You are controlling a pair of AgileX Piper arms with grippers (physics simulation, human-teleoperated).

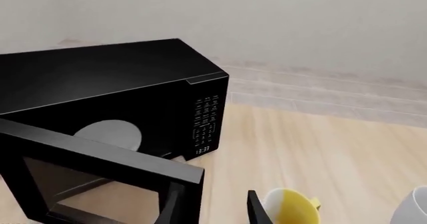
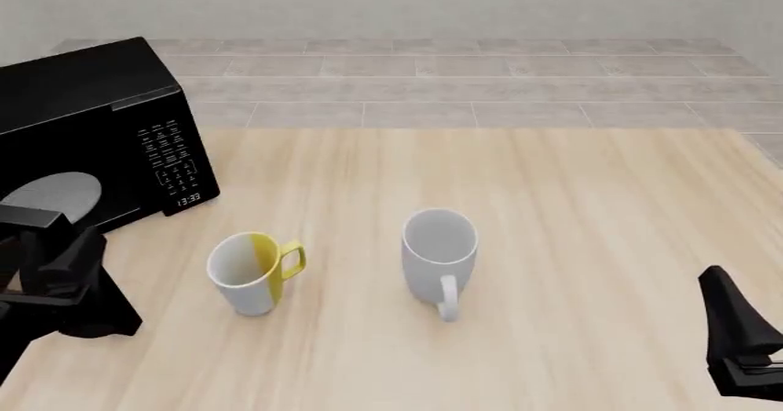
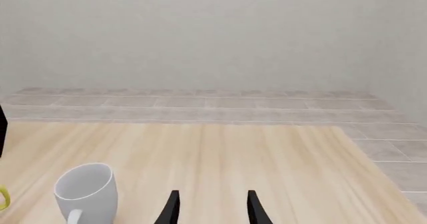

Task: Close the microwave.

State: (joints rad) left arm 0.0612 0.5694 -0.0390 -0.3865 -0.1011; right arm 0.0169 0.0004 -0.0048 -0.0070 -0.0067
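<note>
Microwave [image 1: 100, 79] door [image 1: 100, 156] hangs open; prob stiff, hinged, swings easy. Push its free edge w/ left gripper [image 1: 212, 209], jaws spread, holding nothing.

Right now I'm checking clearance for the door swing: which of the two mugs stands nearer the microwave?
The yellow-and-white mug, just in front of the microwave keypad. The plain white mug stands farther right.
</note>
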